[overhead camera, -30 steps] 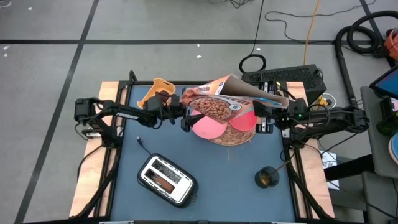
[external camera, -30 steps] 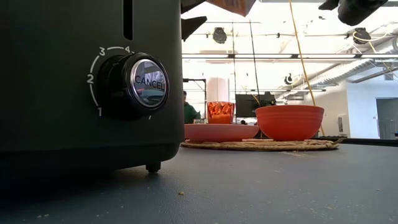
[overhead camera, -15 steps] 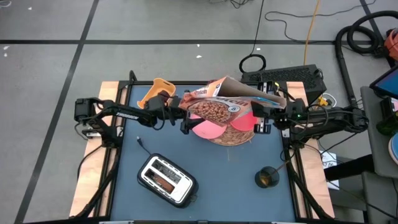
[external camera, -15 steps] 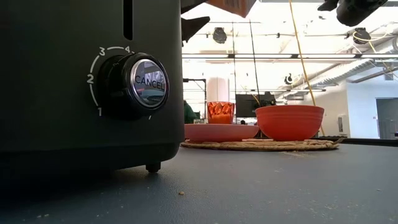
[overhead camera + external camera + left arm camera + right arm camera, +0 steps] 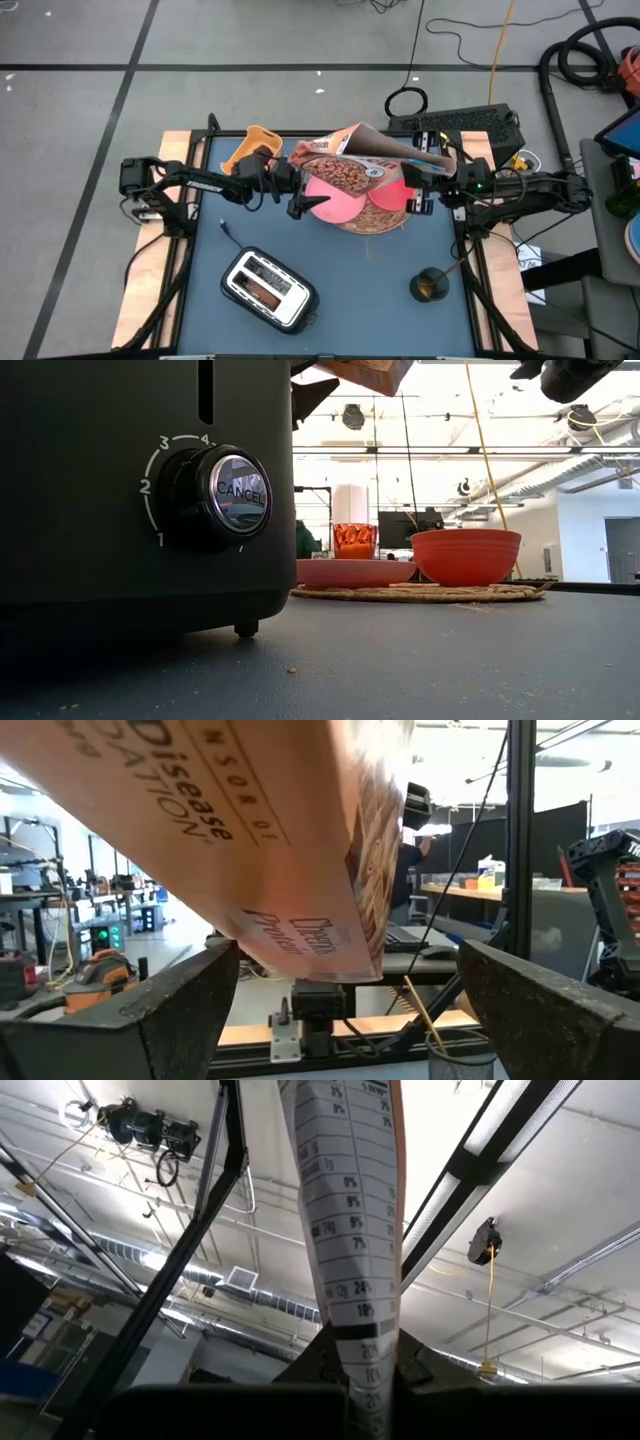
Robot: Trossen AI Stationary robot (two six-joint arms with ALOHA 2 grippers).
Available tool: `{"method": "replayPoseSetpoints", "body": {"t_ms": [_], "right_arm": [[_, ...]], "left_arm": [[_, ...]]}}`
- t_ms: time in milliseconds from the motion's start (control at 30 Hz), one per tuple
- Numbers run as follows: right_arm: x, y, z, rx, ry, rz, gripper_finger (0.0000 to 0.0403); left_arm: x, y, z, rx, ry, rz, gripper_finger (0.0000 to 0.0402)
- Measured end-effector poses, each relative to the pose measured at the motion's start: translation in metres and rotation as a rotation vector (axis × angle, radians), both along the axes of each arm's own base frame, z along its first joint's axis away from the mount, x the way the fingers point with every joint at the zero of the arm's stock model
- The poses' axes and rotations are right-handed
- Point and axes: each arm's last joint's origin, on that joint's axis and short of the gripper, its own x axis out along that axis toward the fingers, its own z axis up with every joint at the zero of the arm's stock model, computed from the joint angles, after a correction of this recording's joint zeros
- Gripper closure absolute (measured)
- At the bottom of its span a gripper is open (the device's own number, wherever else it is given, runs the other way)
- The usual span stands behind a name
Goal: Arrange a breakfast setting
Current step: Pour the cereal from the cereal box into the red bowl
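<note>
Above woven straw mat [image 5: 372, 222], brown cereal box [image 5: 362, 160] held tilted in air, flat cardboard, printed cereal face up. Right gripper [image 5: 424, 187] clamped on box's narrow edge; left gripper [image 5: 298, 190] at opposite end, fingers [image 5: 170, 1010] spread wide, box between them, contact unclear. Pink plate [image 5: 335, 207] and red bowl [image 5: 465, 556] on round mat, small glass [image 5: 353, 540] behind plate. Toaster [image 5: 268, 288] stands near front; dark round object [image 5: 432, 285] front right; blue tabletop [image 5: 370, 300] bare between them.

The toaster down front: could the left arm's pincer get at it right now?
Probably yes: the toaster sits uncovered on the tabletop with nothing around it, and the left pincer looks open and empty beside the cereal box.
</note>
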Motion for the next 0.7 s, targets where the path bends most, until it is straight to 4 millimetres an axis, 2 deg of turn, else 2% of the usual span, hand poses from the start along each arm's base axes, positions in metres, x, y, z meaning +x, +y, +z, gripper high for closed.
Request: {"method": "replayPoseSetpoints", "body": {"t_ms": [700], "right_arm": [[-0.0029,0.0021,0.0019,-0.011,-0.021,0.085,0.0403]], "left_arm": [[0.0,0.0001,-0.0009,-0.033,0.012,-0.009,0.002]]}}
